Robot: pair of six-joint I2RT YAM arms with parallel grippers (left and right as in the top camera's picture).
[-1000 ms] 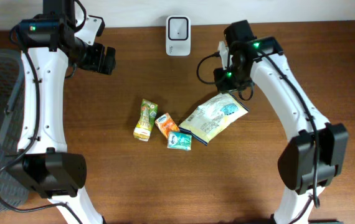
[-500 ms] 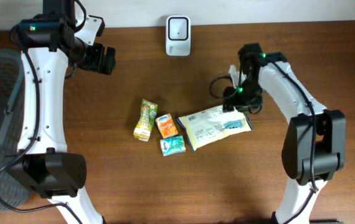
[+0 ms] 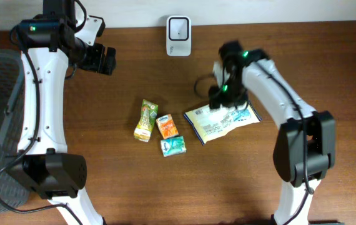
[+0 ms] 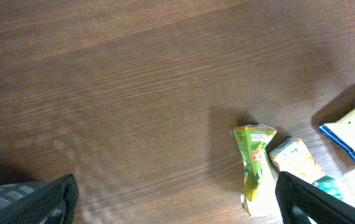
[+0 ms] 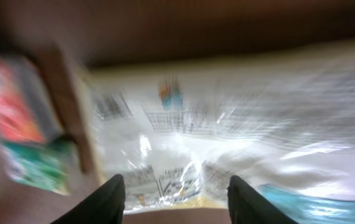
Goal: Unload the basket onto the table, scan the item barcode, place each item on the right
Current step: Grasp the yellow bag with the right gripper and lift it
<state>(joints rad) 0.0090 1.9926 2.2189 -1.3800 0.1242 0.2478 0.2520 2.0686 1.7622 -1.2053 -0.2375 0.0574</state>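
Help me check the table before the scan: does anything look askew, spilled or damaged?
Nothing looks spilled or torn. The white bag lies crooked on the table, beside the orange packet; the green pouch and teal packet lie at mixed angles too. The right wrist view is too blurred to judge creases.

You could read no word, brand or number anywhere; the white pouch [image 3: 222,125] carried dark print blocks and a blue patch, too small from overhead and smeared in the right wrist view. The green sachet [image 4: 254,165], orange packet [image 4: 296,158] and teal packet [image 3: 174,145] showed only illegible coloured printing; the scanner [image 3: 178,28] gave you no legible mark.
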